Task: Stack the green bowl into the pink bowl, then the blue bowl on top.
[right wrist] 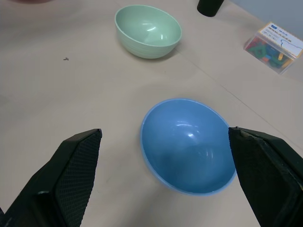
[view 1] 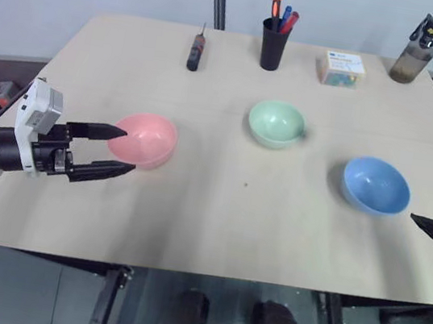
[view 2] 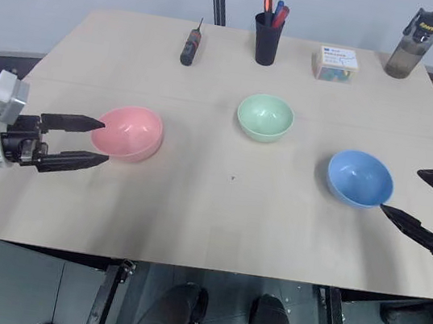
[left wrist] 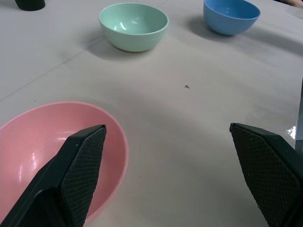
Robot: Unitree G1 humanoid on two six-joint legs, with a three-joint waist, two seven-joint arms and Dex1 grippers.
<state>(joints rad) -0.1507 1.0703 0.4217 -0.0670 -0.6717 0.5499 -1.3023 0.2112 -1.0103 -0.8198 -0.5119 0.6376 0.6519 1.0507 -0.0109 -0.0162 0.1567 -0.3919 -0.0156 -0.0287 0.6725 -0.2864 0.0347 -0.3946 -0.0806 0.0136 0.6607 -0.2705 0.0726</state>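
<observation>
A pale table (view 1: 215,227) holds three separate bowls: pink bowl (view 1: 145,140) left, green bowl (view 1: 276,123) mid-table, blue bowl (view 1: 375,185) right. Left gripper (view 1: 116,149) and right gripper (view 2: 415,198) flank them, fingers spread and empty, likely poised for pickup.

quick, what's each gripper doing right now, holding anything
Left gripper: open, holding nothing, beside the pink bowl.
Right gripper: open, holding nothing, beside the blue bowl.
</observation>
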